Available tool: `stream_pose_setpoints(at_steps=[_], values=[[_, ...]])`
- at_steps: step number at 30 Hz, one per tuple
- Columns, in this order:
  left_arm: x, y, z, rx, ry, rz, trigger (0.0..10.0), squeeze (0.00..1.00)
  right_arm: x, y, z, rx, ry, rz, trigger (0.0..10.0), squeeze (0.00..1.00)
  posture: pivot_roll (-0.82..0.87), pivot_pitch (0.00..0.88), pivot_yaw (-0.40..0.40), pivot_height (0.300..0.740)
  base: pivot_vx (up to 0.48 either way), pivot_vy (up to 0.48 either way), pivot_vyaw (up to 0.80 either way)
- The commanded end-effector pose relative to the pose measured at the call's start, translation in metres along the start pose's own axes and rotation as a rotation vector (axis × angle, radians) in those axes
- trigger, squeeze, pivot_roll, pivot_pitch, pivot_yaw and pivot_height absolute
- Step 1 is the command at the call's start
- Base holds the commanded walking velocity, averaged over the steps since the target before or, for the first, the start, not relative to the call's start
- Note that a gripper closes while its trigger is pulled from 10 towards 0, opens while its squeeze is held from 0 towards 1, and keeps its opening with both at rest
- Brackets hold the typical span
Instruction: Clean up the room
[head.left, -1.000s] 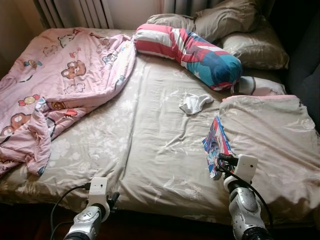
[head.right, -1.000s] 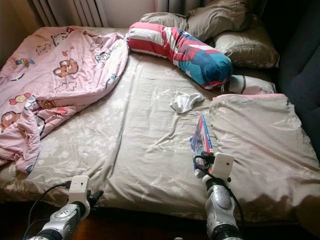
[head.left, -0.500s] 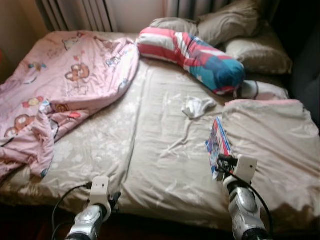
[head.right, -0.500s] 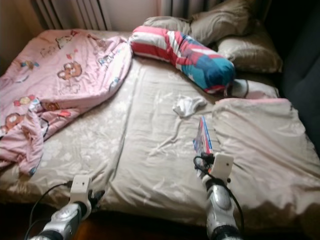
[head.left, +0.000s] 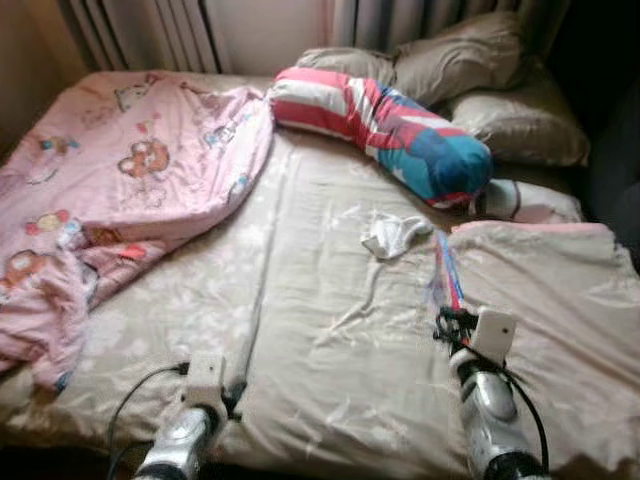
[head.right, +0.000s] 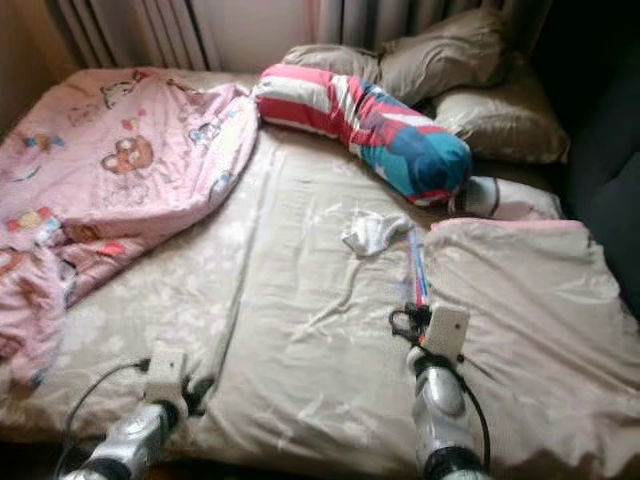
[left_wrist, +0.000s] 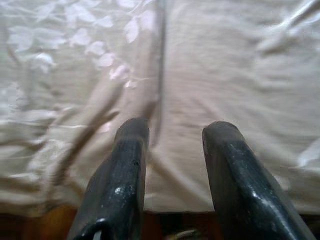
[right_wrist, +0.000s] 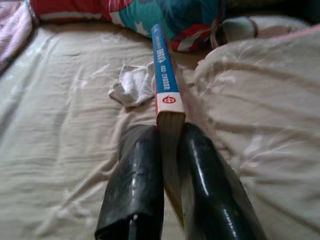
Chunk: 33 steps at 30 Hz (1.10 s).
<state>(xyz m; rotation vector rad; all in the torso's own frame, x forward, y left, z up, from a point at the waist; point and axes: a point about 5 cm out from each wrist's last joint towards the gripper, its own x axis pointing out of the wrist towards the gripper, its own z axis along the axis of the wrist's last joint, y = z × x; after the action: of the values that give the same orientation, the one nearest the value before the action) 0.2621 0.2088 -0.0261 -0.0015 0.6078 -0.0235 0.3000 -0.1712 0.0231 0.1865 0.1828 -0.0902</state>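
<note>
— Pink cartoon-print blanket (head.left: 110, 190) first, on my far left: what is it doing?

— It lies crumpled over the left part of the beige leaf-patterned bedsheet (head.left: 300, 300), one corner spilling towards the bed's near edge.

— And your left gripper (left_wrist: 172, 135)?

— It hovers low over the near edge of the sheet. In my left wrist view its two black fingers (left_wrist: 125, 165) stand apart with nothing between them, only wrinkled fabric beneath.

— What sits in the middle of the bed?

— A small crumpled white cloth (head.left: 392, 233) lies on the sheet, just below the red, white and teal striped bolster pillow (head.left: 385, 122) that lies aslant near the head of the bed. Behind the bolster are three beige pillows (head.left: 470, 60).

— Where is the thing you are tidying?

— The thin blue-spined book (right_wrist: 164, 82) is in my right gripper (right_wrist: 167, 145). The fingers are clamped on its lower end, one on each cover, so it stands edge-up and points towards the white cloth and the bolster.

— Is it touching the bed?

— I cannot tell; the view is blurred.

— And to your right?

— A folded beige duvet (head.left: 545, 290) covers the right side of the bed, just beside the book, with a dark-striped white pillow (head.left: 525, 198) above it.
</note>
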Motion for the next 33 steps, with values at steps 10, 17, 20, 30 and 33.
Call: stream_pose_setpoints(at_steps=[10,17,20,30,33], values=[[-0.001,-0.005,-0.007,0.002,0.02,-0.012,10.0,0.0,-0.002,0.003,-0.006,0.018,0.037,0.074,10.0,0.0,-0.06,0.168,0.013,0.74,0.0,0.0,-0.23],[-0.001,-0.006,-0.006,0.007,0.016,-0.017,10.0,0.0,-0.001,0.006,-0.005,0.005,0.045,0.116,10.0,0.0,-0.07,0.176,0.018,0.74,0.0,0.0,0.0],[-0.001,-0.006,-0.006,0.008,0.016,-0.017,10.0,0.0,0.0,0.005,-0.002,0.005,0.028,0.101,10.0,0.0,-0.07,0.177,0.019,0.74,0.0,0.0,0.0],[-0.001,-0.006,-0.008,0.01,0.022,-0.018,10.0,0.0,0.001,0.003,-0.005,-0.025,0.071,0.085,10.0,0.0,-0.07,0.183,0.022,0.731,0.0,0.0,0.0],[-0.001,-0.006,-0.008,0.011,0.022,-0.019,10.0,0.0,0.001,0.002,-0.005,-0.025,0.068,0.08,10.0,0.0,-0.07,0.184,0.022,0.711,0.0,0.0,0.0]])
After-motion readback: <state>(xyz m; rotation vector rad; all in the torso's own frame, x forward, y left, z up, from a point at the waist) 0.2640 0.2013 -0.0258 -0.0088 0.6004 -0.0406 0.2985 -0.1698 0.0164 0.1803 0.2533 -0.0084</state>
